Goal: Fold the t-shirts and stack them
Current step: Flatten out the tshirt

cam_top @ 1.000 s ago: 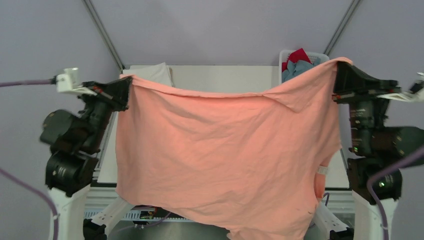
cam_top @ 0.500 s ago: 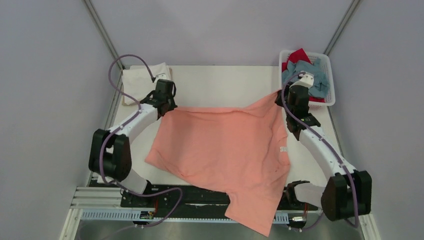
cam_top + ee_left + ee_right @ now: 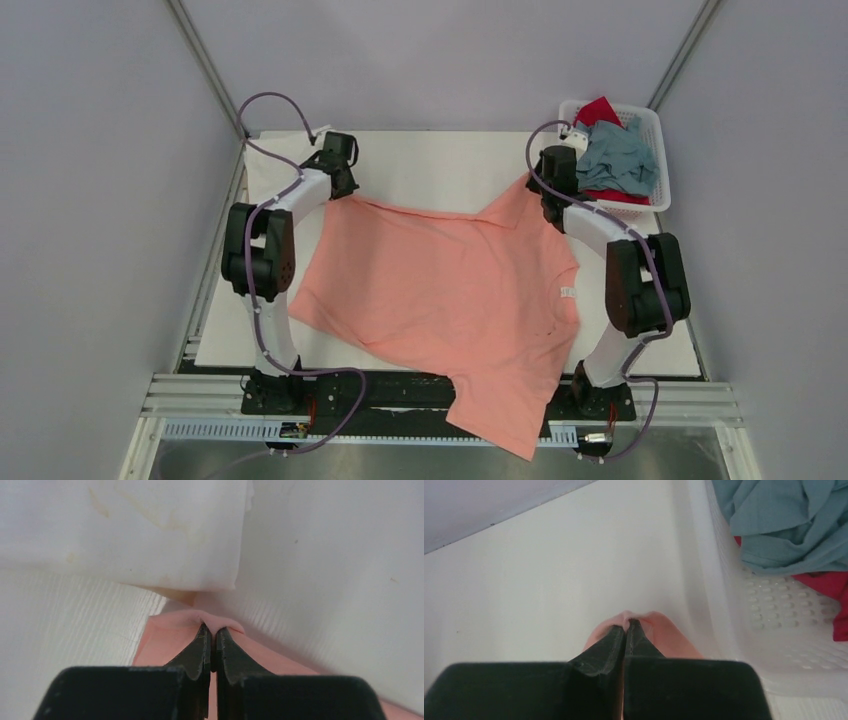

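Both arms extend toward the far side, elbows raised. Left gripper (image 3: 210,630) and right gripper (image 3: 626,625): jaws pressed together, each pinching an edge of the salmon-pink t-shirt (image 3: 450,280).

Left arm (image 3: 300,192), right arm (image 3: 590,223): white link shells, black joint housings. Purple cables (image 3: 266,95) looped along each. Fingers (image 3: 196,652) matte black, tapered to narrow tips.

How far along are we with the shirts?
Done: the white shirt looks folded at the far-left corner. In hand: the left gripper and right gripper pinch the salmon-pink shirt, spread flat but unfolded. Left: that fold, plus the grey-blue shirt and red shirt in the basket.
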Controlling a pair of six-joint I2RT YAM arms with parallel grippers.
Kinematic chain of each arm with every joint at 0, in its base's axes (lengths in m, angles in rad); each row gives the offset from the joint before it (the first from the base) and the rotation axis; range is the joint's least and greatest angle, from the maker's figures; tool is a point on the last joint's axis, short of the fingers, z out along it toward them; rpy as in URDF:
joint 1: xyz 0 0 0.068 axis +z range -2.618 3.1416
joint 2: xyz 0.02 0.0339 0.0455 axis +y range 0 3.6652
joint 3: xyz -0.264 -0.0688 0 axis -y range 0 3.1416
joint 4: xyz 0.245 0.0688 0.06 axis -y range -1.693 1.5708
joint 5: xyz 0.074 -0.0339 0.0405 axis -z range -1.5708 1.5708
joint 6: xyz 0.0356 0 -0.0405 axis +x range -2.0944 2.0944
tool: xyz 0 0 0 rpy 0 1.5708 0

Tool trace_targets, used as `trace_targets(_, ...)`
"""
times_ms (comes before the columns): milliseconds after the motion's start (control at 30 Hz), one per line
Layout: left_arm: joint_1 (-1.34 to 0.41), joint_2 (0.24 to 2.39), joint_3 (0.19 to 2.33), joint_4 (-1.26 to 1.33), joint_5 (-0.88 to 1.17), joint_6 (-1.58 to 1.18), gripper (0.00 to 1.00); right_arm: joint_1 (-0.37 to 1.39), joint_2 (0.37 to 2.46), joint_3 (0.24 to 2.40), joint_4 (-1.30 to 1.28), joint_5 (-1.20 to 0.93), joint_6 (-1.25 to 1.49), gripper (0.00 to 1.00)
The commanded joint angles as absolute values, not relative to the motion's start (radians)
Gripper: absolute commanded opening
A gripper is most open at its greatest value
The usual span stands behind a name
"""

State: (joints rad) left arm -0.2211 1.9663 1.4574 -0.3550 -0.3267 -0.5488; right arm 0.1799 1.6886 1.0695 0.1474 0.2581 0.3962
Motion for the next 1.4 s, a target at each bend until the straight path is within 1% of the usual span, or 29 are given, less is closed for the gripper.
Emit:
trace_targets(0,-0.18,2.032,1.567,-0.402,-0.385,-0.596,0.08,0.178,1.811,1.216,0.185,0.31,0.449,0.0)
trace_targets(67,-0.165,2.066,1.61,-0.423,-0.386,-0.605,0.11,0.179,1.876,1.28,0.154,0.321,0.461,0.0)
trace_targets(133,-0.159,2.1,1.657,-0.454,-0.385,-0.604,0.19,0.18,1.934,1.346,0.142,0.322,0.465,0.0)
trace_targets(167,-0.159,2.118,1.687,-0.457,-0.385,-0.599,0.28,0.18,1.963,1.378,0.138,0.325,0.464,0.0)
trace_targets(200,-0.158,2.126,1.7,-0.463,-0.384,-0.587,0.35,0.179,1.992,1.408,0.136,0.328,0.46,0.01)
trace_targets(233,-0.158,2.14,1.727,-0.466,-0.38,-0.58,0.55,0.179,2.023,1.447,0.133,0.332,0.454,0.03)
trace_targets(267,-0.157,2.145,1.741,-0.472,-0.377,-0.567,0.64,0.18,2.053,1.491,0.122,0.335,0.448,0.06)
trace_targets(300,-0.158,2.149,1.767,-0.479,-0.373,-0.561,0.77,0.18,2.096,1.543,0.106,0.334,0.436,0.09)
trace_targets(333,-0.158,2.147,1.78,-0.49,-0.371,-0.551,0.85,0.179,2.127,1.601,0.084,0.332,0.428,0.15)
trace_targets(367,-0.159,2.135,1.8,-0.491,-0.363,-0.546,0.96,0.179,2.154,1.656,0.054,0.328,0.417,0.25)
trace_targets(400,-0.159,2.127,1.809,-0.49,-0.355,-0.533,0.98,0.18,2.179,1.716,0.017,0.319,0.408,0.33)
trace_targets(433,-0.158,2.102,1.813,-0.488,-0.339,-0.528,1.0,0.179,2.195,1.766,-0.049,0.307,0.403,0.44)
trace_targets(467,-0.158,2.087,1.814,-0.487,-0.318,-0.522,1.0,0.18,2.199,1.796,-0.078,0.289,0.397,0.59)
trace_targets(500,-0.16,2.052,1.81,-0.485,-0.304,-0.521,1.0,0.182,2.188,1.805,-0.089,0.263,0.393,0.69)
trace_targets(533,-0.161,2.01,1.797,-0.479,-0.279,-0.518,1.0,0.189,2.165,1.795,-0.098,0.245,0.389,0.76)
trace_targets(600,-0.167,1.97,1.767,-0.473,-0.252,-0.513,1.0,0.203,2.102,1.739,-0.098,0.203,0.379,0.94)
trace_targets(633,-0.17,1.93,1.758,-0.473,-0.248,-0.509,1.0,0.21,2.064,1.701,-0.1,0.171,0.378,0.99)
trace_targets(767,-0.193,1.831,1.696,-0.509,-0.285,-0.505,1.0,0.231,1.893,1.499,-0.111,0.038,0.434,1.0)
trace_targets(833,-0.209,1.778,1.636,-0.515,-0.296,-0.513,1.0,0.236,1.818,1.353,-0.113,-0.055,0.489,1.0)
trace_targets(967,-0.258,1.654,1.424,-0.463,-0.268,-0.556,1.0,0.268,1.745,1.205,-0.112,-0.164,0.556,1.0)
trace_targets(1000,-0.268,1.613,1.342,-0.427,-0.241,-0.564,1.0,0.284,1.741,1.185,-0.112,-0.171,0.569,1.0)
trace_targets(1133,-0.343,1.514,1.133,-0.343,-0.169,-0.609,1.0,0.342,1.76,1.142,-0.104,-0.138,0.613,1.0)
trace_targets(1233,-0.404,1.474,1.028,-0.291,-0.134,-0.635,1.0,0.35,1.811,1.153,-0.083,-0.128,0.648,1.0)
trace_targets(1367,-0.452,1.443,0.902,-0.242,-0.091,-0.684,1.0,0.351,1.887,1.194,-0.032,-0.061,0.684,1.0)
